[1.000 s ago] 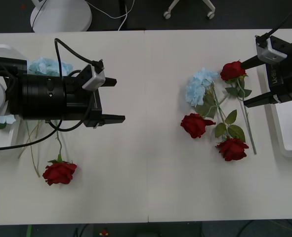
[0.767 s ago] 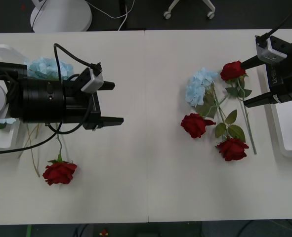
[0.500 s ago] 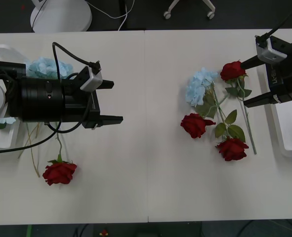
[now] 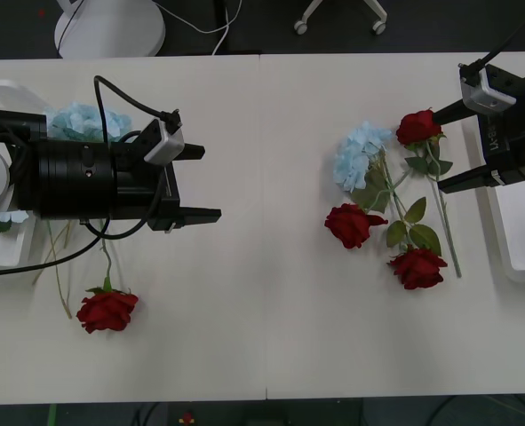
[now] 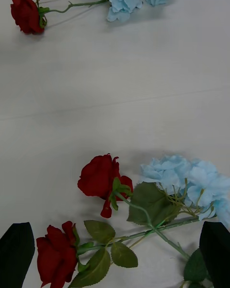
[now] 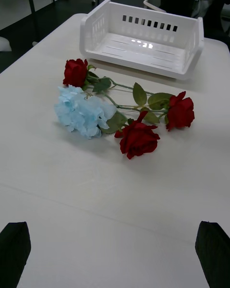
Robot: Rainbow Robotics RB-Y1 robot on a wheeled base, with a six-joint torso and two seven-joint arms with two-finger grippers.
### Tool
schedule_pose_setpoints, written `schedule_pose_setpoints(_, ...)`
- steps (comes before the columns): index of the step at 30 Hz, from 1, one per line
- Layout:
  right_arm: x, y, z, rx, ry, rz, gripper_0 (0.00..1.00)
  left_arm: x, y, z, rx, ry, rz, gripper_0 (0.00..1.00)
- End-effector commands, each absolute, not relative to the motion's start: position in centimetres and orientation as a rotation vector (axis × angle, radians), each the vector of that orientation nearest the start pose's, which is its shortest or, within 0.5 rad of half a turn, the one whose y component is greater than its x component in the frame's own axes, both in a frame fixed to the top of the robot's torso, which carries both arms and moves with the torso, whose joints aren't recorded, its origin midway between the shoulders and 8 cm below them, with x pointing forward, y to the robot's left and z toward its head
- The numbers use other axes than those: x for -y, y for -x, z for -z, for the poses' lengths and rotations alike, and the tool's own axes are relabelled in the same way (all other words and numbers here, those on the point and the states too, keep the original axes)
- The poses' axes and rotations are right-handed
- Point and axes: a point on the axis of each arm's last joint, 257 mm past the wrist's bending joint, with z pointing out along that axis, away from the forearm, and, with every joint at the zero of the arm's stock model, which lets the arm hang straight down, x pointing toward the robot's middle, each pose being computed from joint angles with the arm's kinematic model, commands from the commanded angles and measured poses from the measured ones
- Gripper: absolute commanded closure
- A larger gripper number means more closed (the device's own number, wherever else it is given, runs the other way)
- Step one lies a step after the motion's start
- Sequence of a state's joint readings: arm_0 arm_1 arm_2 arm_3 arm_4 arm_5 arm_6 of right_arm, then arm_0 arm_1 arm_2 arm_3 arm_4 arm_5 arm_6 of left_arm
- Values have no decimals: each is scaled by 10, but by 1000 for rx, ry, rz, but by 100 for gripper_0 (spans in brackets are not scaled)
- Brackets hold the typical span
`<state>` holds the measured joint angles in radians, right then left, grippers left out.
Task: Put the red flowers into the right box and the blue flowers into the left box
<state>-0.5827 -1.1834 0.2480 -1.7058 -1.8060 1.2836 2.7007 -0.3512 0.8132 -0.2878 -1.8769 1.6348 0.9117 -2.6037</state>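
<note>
Three red flowers (image 4: 353,224) lie with one blue flower (image 4: 360,155) in a loose pile on the right half of the table. Their stems cross. My right gripper (image 4: 450,146) is open beside the pile's far rose (image 4: 419,127), in front of the right box (image 4: 521,240). From the right wrist, the roses (image 5: 100,175) and blue cluster (image 5: 187,175) lie just ahead of the open gripper (image 5: 115,257). My left gripper (image 4: 204,184) hovers open, holding nothing, over the left half. Behind it are a single rose (image 4: 107,310), more blue flowers (image 4: 89,120) and the left box (image 4: 4,87). The left wrist view looks across at the pile (image 6: 138,138) and the right box (image 6: 143,41).
A seam (image 4: 262,222) runs down the table's middle, with bare tabletop between the two arms. A black cable (image 4: 124,84) loops over the left arm. Chair bases (image 4: 111,27) stand on the dark floor beyond the far edge.
The left arm has drawn back slightly to the left, then stayed still. The right arm and all flowers have not moved.
</note>
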Motion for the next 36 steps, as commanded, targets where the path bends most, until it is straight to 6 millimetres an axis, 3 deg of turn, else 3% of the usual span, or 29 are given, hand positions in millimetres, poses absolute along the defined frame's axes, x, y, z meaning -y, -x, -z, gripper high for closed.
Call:
schedule_pose_setpoints(1,200,-439,80,-1613,1705,-333,0,-80,-441,118,-1479,-1316,534,0)
schedule_pose_setpoints(15,200,-439,80,-1613,1705,-333,0,-81,-439,122,-1487,-1319,539,0)
schedule_pose_setpoints(17,200,-439,80,-1613,1705,-333,0,-81,-440,112,-1472,-1327,533,0)
schedule_pose_setpoints(18,226,-432,110,-1717,1713,-332,0,-81,-441,105,-1461,-1330,526,0)
schedule_pose_setpoints(20,233,-433,113,-1734,1707,-318,0,-87,-443,93,-1467,-1343,508,0)
schedule_pose_setpoints(24,243,-437,104,-1740,1710,-270,0,-117,-454,74,-1604,-1311,479,0)
schedule_pose_setpoints(29,247,-449,89,-1712,1701,-201,0,-166,-466,63,-1900,-1057,523,0)
schedule_pose_setpoints(31,251,-460,88,-1877,1538,-222,0,-201,-473,68,-2080,-867,532,0)
schedule_pose_setpoints(36,260,-490,89,-2095,1220,-199,0,-258,-474,77,-2314,-565,488,0)
